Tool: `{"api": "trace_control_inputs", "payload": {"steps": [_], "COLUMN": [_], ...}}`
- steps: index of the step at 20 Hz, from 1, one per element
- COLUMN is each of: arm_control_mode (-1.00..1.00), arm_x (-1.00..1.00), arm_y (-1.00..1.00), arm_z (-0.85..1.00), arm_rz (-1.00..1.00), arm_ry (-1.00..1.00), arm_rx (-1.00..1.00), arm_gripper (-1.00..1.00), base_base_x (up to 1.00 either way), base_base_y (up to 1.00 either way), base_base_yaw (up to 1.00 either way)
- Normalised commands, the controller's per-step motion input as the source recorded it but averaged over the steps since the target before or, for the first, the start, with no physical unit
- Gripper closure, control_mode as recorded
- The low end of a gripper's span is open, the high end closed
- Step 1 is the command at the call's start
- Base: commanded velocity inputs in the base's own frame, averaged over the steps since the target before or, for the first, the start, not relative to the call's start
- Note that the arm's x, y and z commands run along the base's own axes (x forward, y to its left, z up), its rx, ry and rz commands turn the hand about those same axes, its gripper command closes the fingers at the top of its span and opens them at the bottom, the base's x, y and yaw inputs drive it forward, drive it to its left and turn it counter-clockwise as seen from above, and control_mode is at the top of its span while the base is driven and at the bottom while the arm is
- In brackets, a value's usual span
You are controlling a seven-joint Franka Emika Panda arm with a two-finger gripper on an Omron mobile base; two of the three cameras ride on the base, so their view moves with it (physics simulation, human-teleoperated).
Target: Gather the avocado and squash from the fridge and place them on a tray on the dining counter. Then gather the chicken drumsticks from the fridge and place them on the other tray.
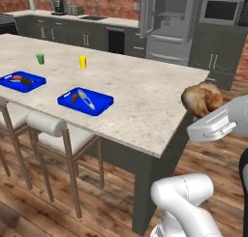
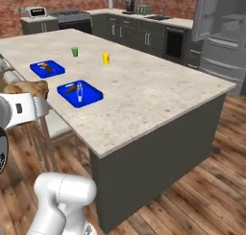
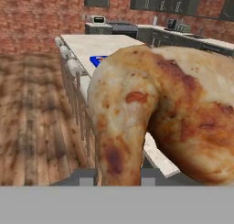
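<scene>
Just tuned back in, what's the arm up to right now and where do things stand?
The gripper is shut on a golden-brown chicken drumstick, carried in the air off the near end of the dining counter. Two blue trays sit on the counter: the far tray holds a small orange-red item and a dark one, and the nearer tray already holds a small brown piece and a pale long thing. The fridge behind the counter stands open.
</scene>
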Motion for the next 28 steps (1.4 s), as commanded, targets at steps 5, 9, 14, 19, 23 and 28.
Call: {"api": "trace_control_inputs", "payload": {"steps": [5, 9, 14, 19, 23, 28], "arm_control_mode": [1.00, 1.00, 1.00, 1.00, 1.00, 1.00], "arm_x": [0.00, 0.00, 0.00, 0.00, 0.00, 0.00], "arm_y": [0.00, 0.00, 0.00, 0.00, 0.00, 0.00], "arm_z": [0.00, 0.00, 0.00, 0.00, 0.00, 0.00], "arm_rz": [0.00, 0.00, 0.00, 0.00, 0.00, 0.00], "arm_ry": [0.00, 0.00, 0.00, 0.00, 0.00, 0.00], "arm_rx": [0.00, 0.00, 0.00, 0.00, 0.00, 0.00], "arm_gripper": [1.00, 1.00, 1.00, 1.00, 1.00, 1.00], "base_base_x": [0.06, 0.10, 0.14, 0.12, 0.08, 0.08], "base_base_y": [0.78, 0.80, 0.79, 0.77, 0.77, 0.76], "base_base_yaw": [-0.41, -0.39, -0.39, -0.40, -0.40, -0.39]}}
